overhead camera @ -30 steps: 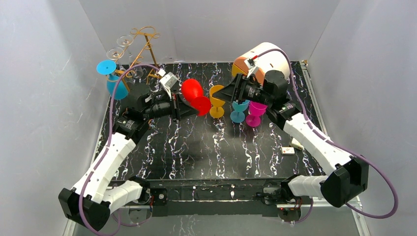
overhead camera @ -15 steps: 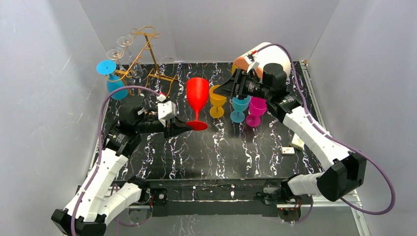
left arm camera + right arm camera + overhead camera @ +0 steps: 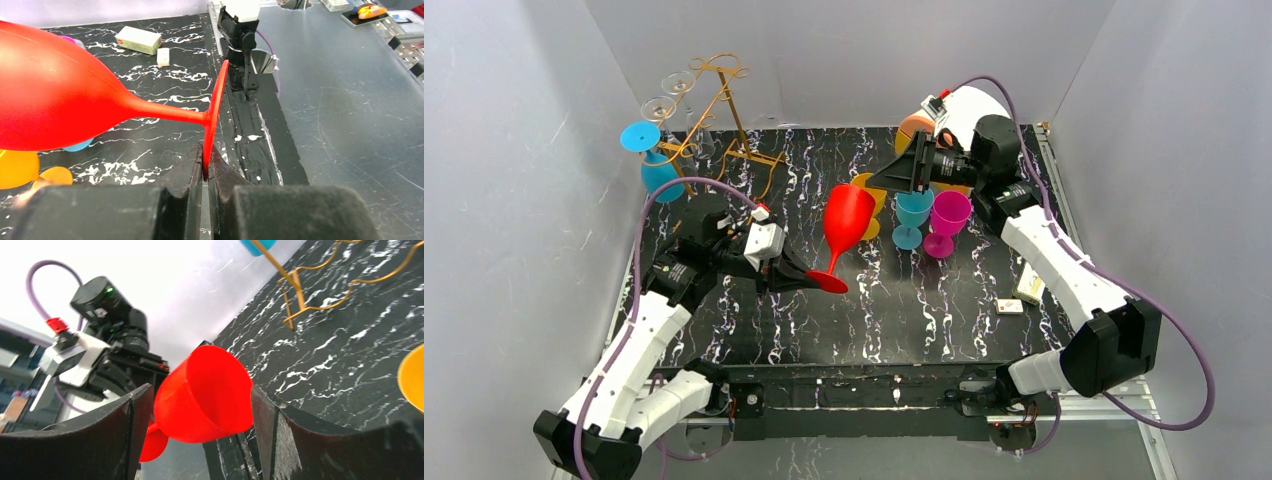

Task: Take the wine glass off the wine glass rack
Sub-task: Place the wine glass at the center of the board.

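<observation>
- The red wine glass (image 3: pixel 846 215) is off the wine glass rack (image 3: pixel 736 115) and well apart from it, above the middle of the marbled black desk (image 3: pixel 924 310).
- The left hand (image 3: pixel 810 279) is clamped on the glass's foot. In the left wrist view the thin red disc stands edge-on, pinched between the two dark fingers (image 3: pixel 187 167).
- The glass is tilted, not upright. Its bowl leans up and away toward the orange wine glass (image 3: pixel 871 196), well above it and clear of it.
- The foot appears clear of the desk, though the top view does not settle this.
- The right hand (image 3: pixel 886 178) hovers with its fingers wide apart and holds nothing. Its own camera sees the red bowl framed between them.
- The right hand hangs over a standing group: the orange glass, a teal wine glass (image 3: pixel 913 211) and a magenta wine glass (image 3: pixel 949 215).
- On the rack hang a blue wine glass (image 3: pixel 660 176) and two clear wine glasses (image 3: pixel 669 95), upside down by their feet.
- By my reading the removal itself is done for the red glass. What remains is to pass it to the right hand, set it on the desk and let go.
- Tipping into the orange glass looks like the main risk.
</observation>
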`<state>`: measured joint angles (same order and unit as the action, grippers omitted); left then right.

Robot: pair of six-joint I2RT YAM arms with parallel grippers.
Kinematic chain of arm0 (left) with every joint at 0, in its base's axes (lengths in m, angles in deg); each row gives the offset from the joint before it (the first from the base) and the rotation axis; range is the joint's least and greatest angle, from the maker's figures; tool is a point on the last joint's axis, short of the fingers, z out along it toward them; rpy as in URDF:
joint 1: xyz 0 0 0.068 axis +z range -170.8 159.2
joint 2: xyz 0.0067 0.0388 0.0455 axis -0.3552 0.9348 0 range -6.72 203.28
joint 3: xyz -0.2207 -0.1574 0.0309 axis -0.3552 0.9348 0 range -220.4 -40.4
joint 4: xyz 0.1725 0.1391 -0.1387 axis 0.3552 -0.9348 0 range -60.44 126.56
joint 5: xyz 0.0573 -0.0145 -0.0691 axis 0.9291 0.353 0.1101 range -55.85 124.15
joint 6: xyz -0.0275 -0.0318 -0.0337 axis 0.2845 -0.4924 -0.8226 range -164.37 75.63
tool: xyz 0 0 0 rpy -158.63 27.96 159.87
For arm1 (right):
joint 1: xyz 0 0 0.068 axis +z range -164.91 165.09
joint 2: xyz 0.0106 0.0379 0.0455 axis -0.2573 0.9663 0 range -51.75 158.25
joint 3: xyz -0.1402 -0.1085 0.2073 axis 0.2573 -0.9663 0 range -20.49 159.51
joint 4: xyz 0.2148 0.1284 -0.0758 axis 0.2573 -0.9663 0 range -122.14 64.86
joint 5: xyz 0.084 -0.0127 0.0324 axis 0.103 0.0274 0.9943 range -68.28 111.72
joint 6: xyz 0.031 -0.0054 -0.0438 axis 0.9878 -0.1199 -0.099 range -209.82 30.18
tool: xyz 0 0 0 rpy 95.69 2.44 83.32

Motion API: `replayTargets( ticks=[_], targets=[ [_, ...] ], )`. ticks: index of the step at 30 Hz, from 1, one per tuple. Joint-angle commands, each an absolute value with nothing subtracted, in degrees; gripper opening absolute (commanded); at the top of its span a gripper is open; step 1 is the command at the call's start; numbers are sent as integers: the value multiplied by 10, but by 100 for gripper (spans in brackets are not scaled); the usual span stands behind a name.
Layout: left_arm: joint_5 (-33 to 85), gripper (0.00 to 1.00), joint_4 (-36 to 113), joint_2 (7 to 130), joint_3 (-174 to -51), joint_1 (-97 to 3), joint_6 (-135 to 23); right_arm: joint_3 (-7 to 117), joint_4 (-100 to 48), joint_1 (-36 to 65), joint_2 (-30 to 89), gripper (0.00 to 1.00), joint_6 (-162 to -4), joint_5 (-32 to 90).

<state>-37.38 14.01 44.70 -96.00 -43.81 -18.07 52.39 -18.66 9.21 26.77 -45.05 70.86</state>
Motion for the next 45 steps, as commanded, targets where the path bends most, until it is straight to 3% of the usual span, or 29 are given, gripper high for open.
replayTargets(
  ticks=[1,10,22,30,39,42,45],
  targets=[
    [-435,0,131,457,-953,-439,-160,551,-117,95,279,79,-422,800],
    [-440,0,131,468,-953,-439,-160,553,-113,103,306,70,-380,872],
    [-437,0,132,478,-945,-439,-159,562,-39,110,348,42,-273,931],
    [-421,0,132,479,-938,-439,-162,569,-71,118,355,34,-279,957],
    [-405,0,131,479,-938,-439,-168,578,-94,124,361,33,-301,990],
    [-401,0,130,480,-939,-439,-170,583,-110,124,360,41,-315,998],
    [-402,0,130,480,-940,-439,-171,596,-147,124,360,42,-343,1000]
  ],
)
